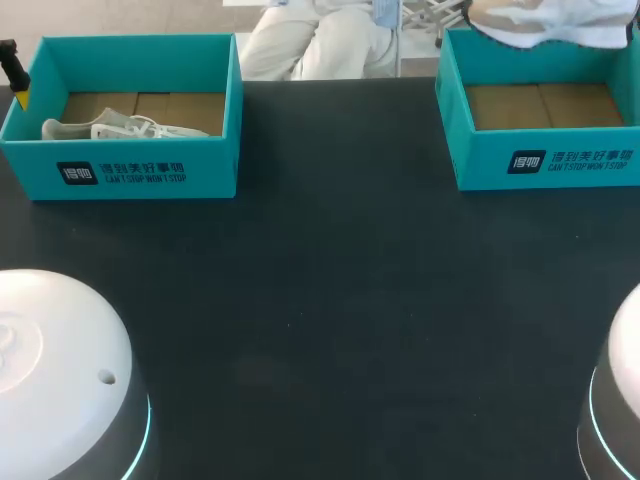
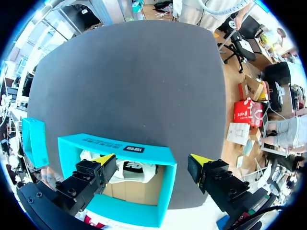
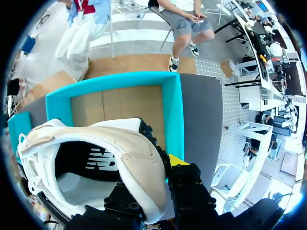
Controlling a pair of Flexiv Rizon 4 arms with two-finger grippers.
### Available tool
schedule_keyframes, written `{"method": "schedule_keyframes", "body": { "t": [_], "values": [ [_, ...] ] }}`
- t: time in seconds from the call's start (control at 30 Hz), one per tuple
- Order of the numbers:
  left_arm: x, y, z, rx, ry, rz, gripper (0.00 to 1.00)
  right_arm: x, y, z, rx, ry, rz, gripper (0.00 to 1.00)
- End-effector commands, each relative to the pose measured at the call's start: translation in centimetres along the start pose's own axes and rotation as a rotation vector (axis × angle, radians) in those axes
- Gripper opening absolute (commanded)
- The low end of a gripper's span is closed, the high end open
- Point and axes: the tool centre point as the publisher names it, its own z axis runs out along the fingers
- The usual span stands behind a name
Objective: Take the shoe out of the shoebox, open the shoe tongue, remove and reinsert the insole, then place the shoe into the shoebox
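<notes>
The shoe [image 3: 96, 158] hangs above the right shoebox [image 3: 172, 110], its collar pinched by our right gripper [image 3: 154, 181]. Our left gripper [image 2: 151, 165], spread, hovers over the other shoebox [image 2: 165, 191]. We judge this step 1, lifting out; next, we set it on the table [image 1: 330, 300].

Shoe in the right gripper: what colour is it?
The shoe is white with a beige collar and dark lining; clearest in the right wrist view.
</notes>
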Motion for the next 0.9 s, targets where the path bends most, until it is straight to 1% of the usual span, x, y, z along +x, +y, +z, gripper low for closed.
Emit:
{"method": "schedule_keyframes", "body": {
  "t": [0.03, 0.07, 0.13, 0.23, 0.83, 0.87, 0.9],
  "values": [
    [0.0, -0.1, 0.0, -0.002, 0.002, 0.000, 1.00, 0.0, -6.0, -5.7, -0.148, 0.010, -0.011, 0.00],
    [0.0, -0.1, 0.0, -0.002, 0.002, 0.000, 1.00, 0.2, -6.3, -6.1, -0.144, 0.018, -0.025, 0.00],
    [0.0, -0.1, 0.0, -0.002, 0.002, 0.000, 1.00, 0.3, -6.7, -7.1, -0.172, 0.028, -0.020, 0.00],
    [0.0, -0.1, 0.0, -0.002, 0.002, 0.000, 1.00, 0.5, -7.2, -7.7, -0.170, 0.017, -0.020, 0.00],
    [0.0, -0.1, 0.0, -0.002, 0.002, 0.000, 1.00, 0.5, -7.2, -7.7, -0.170, 0.017, -0.020, 0.00],
    [0.0, -0.1, 0.0, -0.002, 0.002, 0.000, 1.00, 1.0, -8.1, -7.8, -0.177, -0.008, -0.007, 0.00],
    [0.0, -0.1, 0.0, -0.002, 0.002, 0.000, 1.00, 1.8, -9.0, -7.8, -0.182, -0.058, -0.002, 0.00]
  ]
}}
